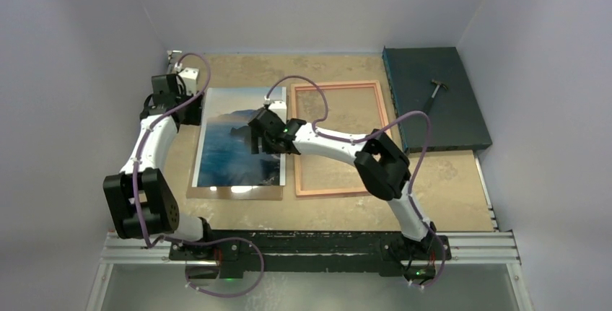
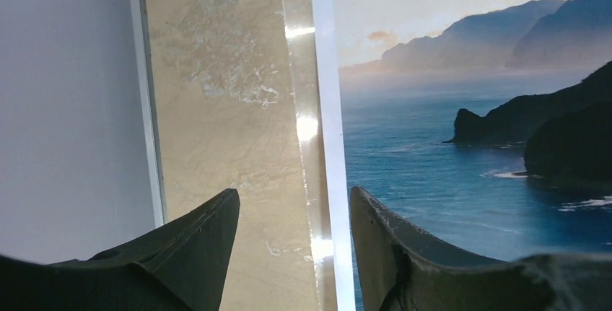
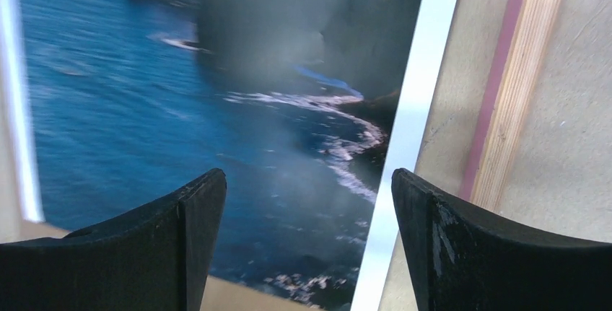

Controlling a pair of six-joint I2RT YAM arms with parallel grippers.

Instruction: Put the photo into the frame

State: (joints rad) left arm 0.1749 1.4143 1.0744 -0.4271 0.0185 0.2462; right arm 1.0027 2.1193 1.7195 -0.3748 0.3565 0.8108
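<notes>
Top view: the photo [image 1: 242, 138] lies picture-up on a brown board [image 1: 234, 193] left of centre on the table [image 1: 447, 181], with the frame [image 1: 338, 86] flat just beside it on the right. My left gripper [image 1: 192, 113] is at the photo's left edge and my right gripper [image 1: 255, 136] is over its right half. Left wrist: left gripper [image 2: 294, 253] released, 2 fingers spread either side of the photo's [image 2: 469, 145] white border, grasping nothing. Right wrist: right gripper [image 3: 307, 246] released too, above the photo's [image 3: 180, 109] right border, with the frame's [image 3: 512, 109] rail just beyond, wood-coloured with a pink strip.
</notes>
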